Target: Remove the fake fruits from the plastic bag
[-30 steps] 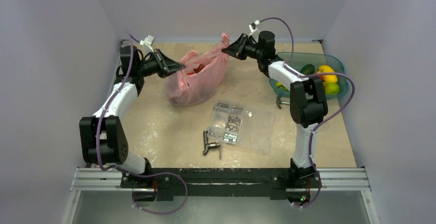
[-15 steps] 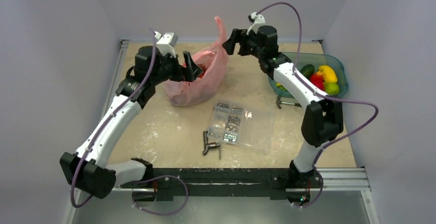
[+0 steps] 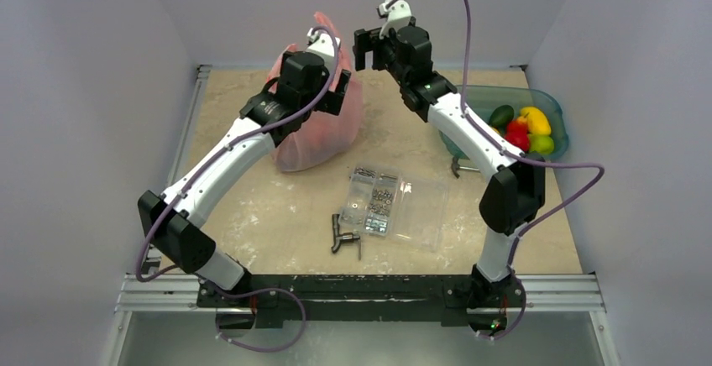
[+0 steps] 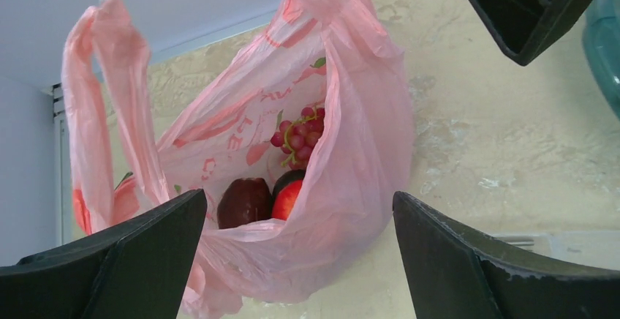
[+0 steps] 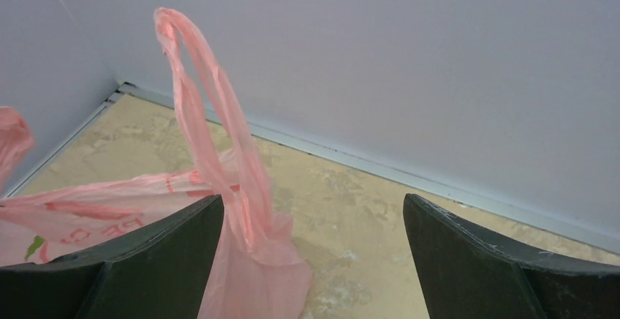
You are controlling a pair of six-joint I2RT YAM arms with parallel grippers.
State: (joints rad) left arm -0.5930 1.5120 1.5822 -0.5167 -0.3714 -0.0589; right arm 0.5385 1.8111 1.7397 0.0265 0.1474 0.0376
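Left gripper (image 4: 297,209) had swung from the rim to hang over the mouth of the plastic bag (image 4: 351,158), fingers (image 4: 131,253) spread wide; our right gripper (image 5: 313,200) had risen too, likewise apart, one handle (image 5: 212,99) standing loose between them. We judged the fake fruits (image 4: 289,196) inside the bag now open to reach.

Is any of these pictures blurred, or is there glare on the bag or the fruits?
Left wrist: sharp, grapes clear inside the bag, no glare. Right wrist: handle a little soft, light even. Top external: even light, faint shadows.
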